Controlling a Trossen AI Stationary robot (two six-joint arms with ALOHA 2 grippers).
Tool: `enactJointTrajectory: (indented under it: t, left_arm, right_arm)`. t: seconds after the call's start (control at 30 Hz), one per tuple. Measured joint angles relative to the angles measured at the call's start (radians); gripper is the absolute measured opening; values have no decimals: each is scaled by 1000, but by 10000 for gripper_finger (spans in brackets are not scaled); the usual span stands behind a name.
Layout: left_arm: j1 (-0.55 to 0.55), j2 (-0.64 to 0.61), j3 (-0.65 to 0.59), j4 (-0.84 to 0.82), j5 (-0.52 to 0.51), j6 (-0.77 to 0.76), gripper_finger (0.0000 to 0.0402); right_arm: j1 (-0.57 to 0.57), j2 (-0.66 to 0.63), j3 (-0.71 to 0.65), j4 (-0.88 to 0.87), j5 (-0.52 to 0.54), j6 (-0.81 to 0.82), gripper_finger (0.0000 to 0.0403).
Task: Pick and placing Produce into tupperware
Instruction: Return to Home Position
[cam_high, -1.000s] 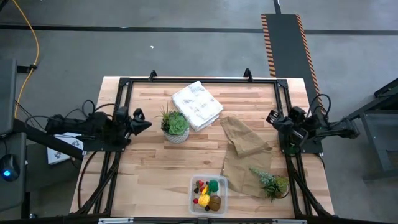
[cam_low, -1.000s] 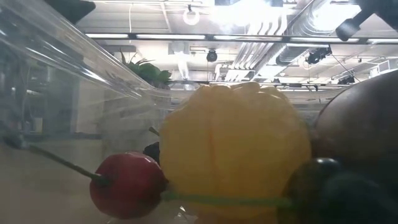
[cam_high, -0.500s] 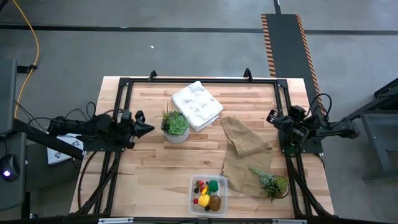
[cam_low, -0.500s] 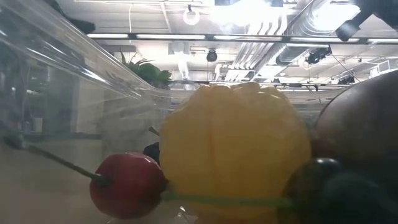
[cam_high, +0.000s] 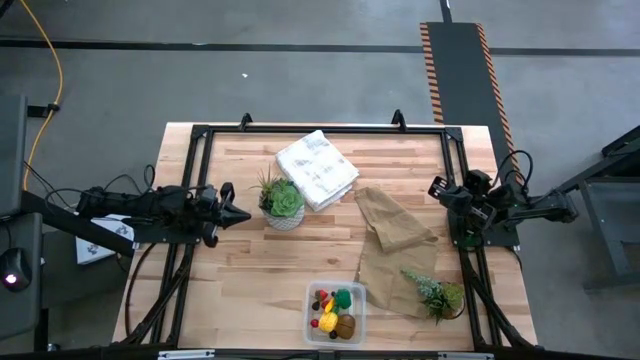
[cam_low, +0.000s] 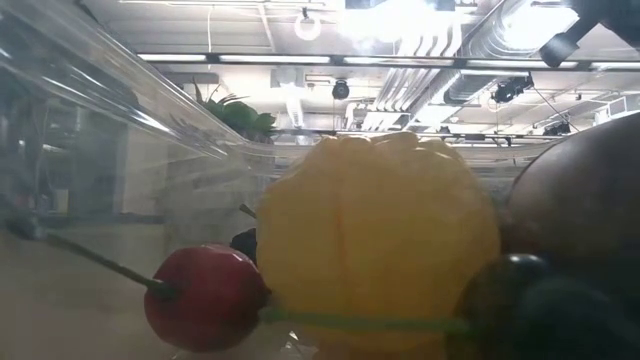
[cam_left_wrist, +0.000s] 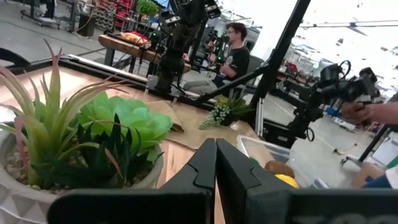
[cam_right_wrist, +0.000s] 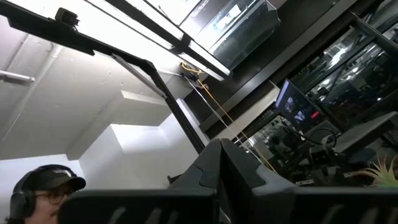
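The tupperware (cam_high: 362, 312) held the produce (cam_high: 330, 318): a yellow piece (cam_high: 327, 322), a green one (cam_high: 344, 297), a brown ball (cam_high: 346, 326) and red berries (cam_high: 321, 299). Well away from the tupperware, beyond it to the left, the left gripper (cam_high: 245, 213) hovered with its 2 fingers pressed shut on nothing. The right gripper (cam_high: 436, 187) hung well off beyond the tupperware's right, likewise closed and empty.

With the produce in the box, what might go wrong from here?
1. The left gripper, shut, points at the potted succulent with little gap; a swing forward may tip it.
2. The tupperware, holding the produce, sits by the table's front edge; a nudge might send it off.
The right gripper waits at the right edge.
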Motion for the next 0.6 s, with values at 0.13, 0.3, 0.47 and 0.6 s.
enactJointTrajectory:
  t: [0.13, 0.3, 0.47, 0.6]
  left_arm:
    - [0, 0, 0, 0, -2, 33, 0]
    - [0, 0, 0, 1, -10, 75, 0]
    - [0, 0, 0, 3, -21, 43, 0]
    - [0, 0, 0, 6, -39, 23, 0]
  right_arm:
    - [0, 0, 0, 0, 2, 0, 0]
    - [0, 0, 0, 0, 2, 0, 0]
    - [0, 0, 0, 0, 2, 0, 0]
    - [0, 0, 0, 12, 2, 0, 0]
